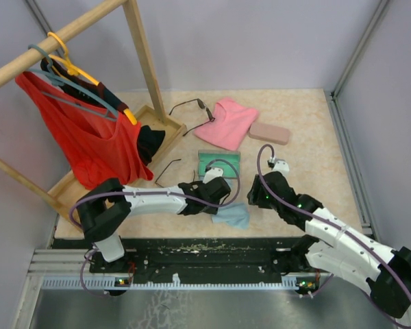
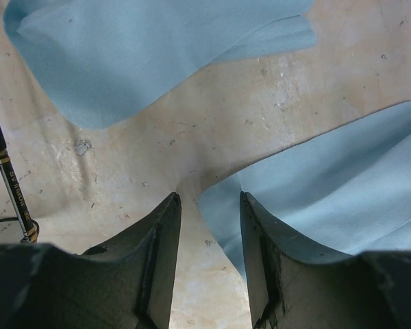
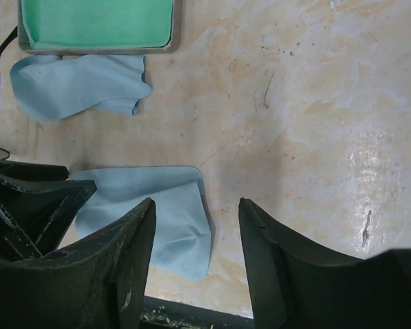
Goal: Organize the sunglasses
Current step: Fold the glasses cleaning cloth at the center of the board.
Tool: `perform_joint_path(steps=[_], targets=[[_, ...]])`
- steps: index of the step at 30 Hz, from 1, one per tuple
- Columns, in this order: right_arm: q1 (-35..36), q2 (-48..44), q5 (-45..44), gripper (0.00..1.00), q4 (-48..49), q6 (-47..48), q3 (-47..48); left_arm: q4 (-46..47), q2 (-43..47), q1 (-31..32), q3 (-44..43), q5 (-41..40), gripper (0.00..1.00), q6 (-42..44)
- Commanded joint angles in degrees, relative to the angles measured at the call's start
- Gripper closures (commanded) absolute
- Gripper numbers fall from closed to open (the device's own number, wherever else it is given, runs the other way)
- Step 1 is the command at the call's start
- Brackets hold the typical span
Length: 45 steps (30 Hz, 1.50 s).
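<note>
At the near middle of the table we see the left gripper (image 2: 209,200) with its jaws spread and nothing clamped between them. One fingertip (image 2: 260,226) sits at the edge of a light-blue cloth (image 2: 335,199) that lies flat on the tabletop. Just to its right the right gripper (image 3: 196,209) hangs over bare table (image 3: 315,123). Its jaws are parted about as wide and hold nothing, and the same cloth lies beside its left finger.

A little farther in, a second light-blue cloth (image 3: 79,86) lies folded just beside the near side of an open case (image 3: 96,24) with a green lining. To the left of both, close to the left gripper, the nearer pair of sunglasses (image 1: 167,170) lies on the table. In the overhead view its thin dark frame slants from near-left toward far-right, and one slim arm passes the left end of the folded cloth. We cannot tell which way its front faces.

Toward the far-left part of the table the farther pair of sunglasses (image 1: 192,107) lies with its arms unfolded, its lens front running roughly from far to near. It sits between the corner of the wooden rack base (image 1: 171,127) and a pink cloth (image 1: 229,122). Right of that cloth lies a pink case (image 1: 269,132). A red shirt (image 1: 89,137) hangs from the rack over the left side.
</note>
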<state>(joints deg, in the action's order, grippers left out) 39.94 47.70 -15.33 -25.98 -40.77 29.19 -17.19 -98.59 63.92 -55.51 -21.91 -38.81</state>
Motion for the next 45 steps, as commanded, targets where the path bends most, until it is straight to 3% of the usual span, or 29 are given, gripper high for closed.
perform_joint_path(steps=[1,18,30,39,45], targets=[[-0.7,-1.3,-0.4,0.48,2.0,-0.2,-0.1,-3.3,-2.9,1.1,-0.2,-0.7,0.55,-0.7],[-0.7,-2.7,-1.1,0.48,0.8,-0.4,-0.4,-4.5,-6.7,5.3,1.2,-0.5,0.70,-3.5],[-0.7,0.0,2.1,0.47,2.9,0.7,-0.2,-3.0,-3.7,5.9,2.4,-3.3,0.98,-2.5],[-0.7,7.9,5.2,0.46,8.8,1.7,0.1,7.0,3.8,5.0,7.8,-2.7,0.99,5.0],[-0.7,15.9,8.1,0.44,5.3,6.0,5.5,12.3,7.0,3.4,11.8,-0.8,0.99,7.4]])
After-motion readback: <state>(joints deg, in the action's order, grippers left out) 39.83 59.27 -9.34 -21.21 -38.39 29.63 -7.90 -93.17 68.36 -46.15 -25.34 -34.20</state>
